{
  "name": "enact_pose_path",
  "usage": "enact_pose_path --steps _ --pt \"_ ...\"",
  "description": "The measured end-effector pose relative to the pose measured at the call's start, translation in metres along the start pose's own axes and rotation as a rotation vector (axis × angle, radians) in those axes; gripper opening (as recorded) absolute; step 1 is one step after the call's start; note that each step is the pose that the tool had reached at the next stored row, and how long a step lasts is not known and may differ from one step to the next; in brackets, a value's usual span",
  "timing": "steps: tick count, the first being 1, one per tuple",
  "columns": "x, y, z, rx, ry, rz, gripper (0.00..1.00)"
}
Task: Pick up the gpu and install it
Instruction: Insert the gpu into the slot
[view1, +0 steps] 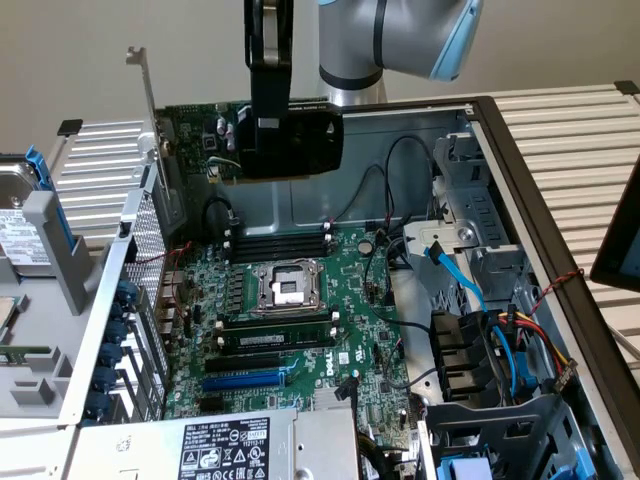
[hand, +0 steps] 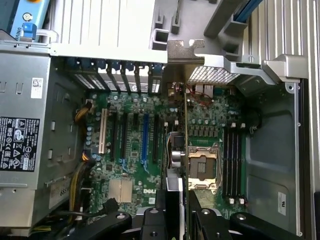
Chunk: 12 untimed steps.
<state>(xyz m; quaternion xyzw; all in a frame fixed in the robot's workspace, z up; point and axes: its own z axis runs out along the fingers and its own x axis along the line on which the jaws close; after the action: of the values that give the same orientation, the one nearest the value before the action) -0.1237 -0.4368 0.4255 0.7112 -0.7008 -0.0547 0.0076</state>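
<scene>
Exterior view shows me the gripper (view1: 266, 140) clamped on the gpu (view1: 315, 145), held on edge above the motherboard (view1: 350, 330). Beneath, I count one CPU socket (view1: 285, 290) and four black memory slots (view1: 280, 242), with cables (view1: 462, 283) nearby.

Green-and-black gpu (view1: 308, 150), green motherboard (view1: 345, 305), blue cable (view1: 456, 276), grey case (view1: 290, 205)

The white ribbed table top (view1: 575, 125) carries the open computer case (view1: 517, 180), which lies flat on it right under the gripper (view1: 268, 160), and the bare ribs show beyond the case walls on both the exterior view's left and right of the gripper.
</scene>
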Motion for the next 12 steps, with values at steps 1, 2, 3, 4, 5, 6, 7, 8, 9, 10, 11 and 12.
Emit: enact_pose_path --steps 1,2,3,4,5,6,7,8,9,10,11,12 --pt "-0.001 0.0014 0.0009 0.0054 0.0023 0.000 0.27" --pt "-0.002 0.0031 0.0020 0.0092 0.0038 0.000 0.27" --pt "-0.003 0.0048 0.0032 0.0124 0.0052 0.000 0.27" --pt "-0.003 0.0069 0.0045 0.0147 0.0068 0.000 0.27" --pt "-0.004 0.0088 0.0059 0.0163 0.0088 0.000 0.27" --pt "-0.004 0.0096 0.0074 0.0168 0.0109 0.000 0.27" --pt "-0.004 0.0097 0.0091 0.0169 0.0129 0.000 0.27" --pt "-0.004 0.0095 0.0108 0.0169 0.0142 0.000 0.27" --pt "-0.004 0.0093 0.0126 0.0169 0.0150 0.000 0.27" --pt "-0.004 0.0092 0.0144 0.0169 0.0159 0.000 0.27" --pt "-0.004 0.0091 0.0162 0.0169 0.0166 0.000 0.27" --pt "-0.004 0.0089 0.0181 0.0169 0.0172 0.000 0.27"
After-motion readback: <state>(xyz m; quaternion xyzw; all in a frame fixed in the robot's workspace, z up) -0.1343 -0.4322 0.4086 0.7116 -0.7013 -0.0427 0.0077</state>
